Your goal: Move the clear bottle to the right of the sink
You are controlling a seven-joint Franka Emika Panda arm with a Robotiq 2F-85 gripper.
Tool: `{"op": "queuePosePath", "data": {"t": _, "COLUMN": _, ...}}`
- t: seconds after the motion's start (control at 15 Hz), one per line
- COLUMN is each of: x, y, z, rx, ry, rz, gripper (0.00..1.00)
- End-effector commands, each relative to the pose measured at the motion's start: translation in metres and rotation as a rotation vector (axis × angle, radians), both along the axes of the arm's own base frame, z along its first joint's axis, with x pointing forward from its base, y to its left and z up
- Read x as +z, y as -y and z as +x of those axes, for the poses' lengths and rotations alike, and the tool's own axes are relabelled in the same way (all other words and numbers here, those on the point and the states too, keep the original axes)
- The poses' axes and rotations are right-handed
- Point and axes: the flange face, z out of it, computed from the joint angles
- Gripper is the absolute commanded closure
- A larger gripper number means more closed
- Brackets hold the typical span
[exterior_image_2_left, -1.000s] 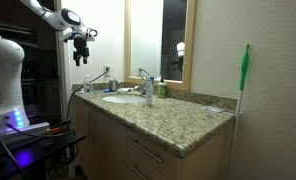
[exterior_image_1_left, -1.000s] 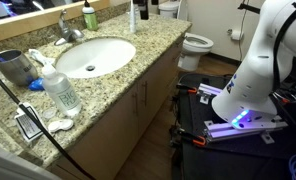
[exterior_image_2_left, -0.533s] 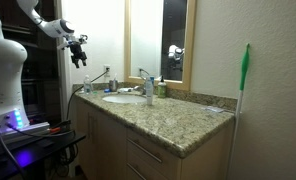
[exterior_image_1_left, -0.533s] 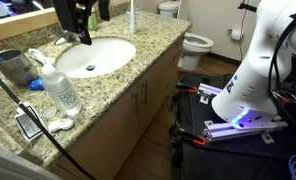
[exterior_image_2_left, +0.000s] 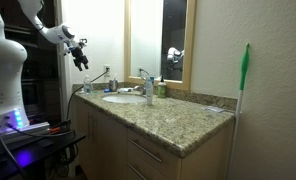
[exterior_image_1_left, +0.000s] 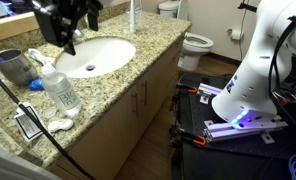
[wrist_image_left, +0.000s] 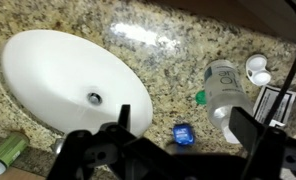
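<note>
Open air above sink, faucet behind

A high camera is looking steeply down from close beside one end of the granite surface, taking in the sink, the toilet beyond and the arm's white base. A lower, more distant camera is gazing level along the cabinet front, catching that sink and base too. The wrist camera is peering almost straight down from well above the surface, past the hand; all three views are sharing the sink.
</note>
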Motion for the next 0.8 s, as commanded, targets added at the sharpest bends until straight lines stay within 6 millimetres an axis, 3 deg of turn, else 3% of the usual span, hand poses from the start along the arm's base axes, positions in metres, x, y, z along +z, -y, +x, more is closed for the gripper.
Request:
{"op": "queuePosePath", "data": {"t": 0.0, "x": -0.034, "y": -0.028, "z": 0.027, "rx": -0.072, "ry": 0.012, "rz": 0.104, "gripper": 0.0}}
{"op": "queuePosePath", "data": {"t": 0.13, "x": -0.042, "y": -0.043, "z": 0.038, "rx": -0.103, "ry": -0.019, "rz": 0.166, "gripper": 0.0}}
{"op": "queuePosePath", "data": {"t": 0.2, "x": -0.037, "y": -0.031, "z": 0.021, "rx": -0.075, "ry": -0.004, "rz": 0.117, "gripper": 0.0}}
{"op": "queuePosePath", "data": {"t": 0.4, "x": -0.043, "y": -0.043, "z": 0.033, "rx": -0.089, "ry": -0.02, "rz": 0.151, "gripper": 0.0}}
{"op": "queuePosePath", "data": {"t": 0.47, "x": -0.054, "y": -0.061, "z": 0.047, "rx": -0.093, "ry": -0.01, "rz": 0.127, "gripper": 0.0}}
{"op": "queuePosePath", "data": {"t": 0.73, "x": -0.09, "y": -0.08, "z": 0.053, "rx": -0.07, "ry": 0.018, "rz": 0.048, "gripper": 0.0}}
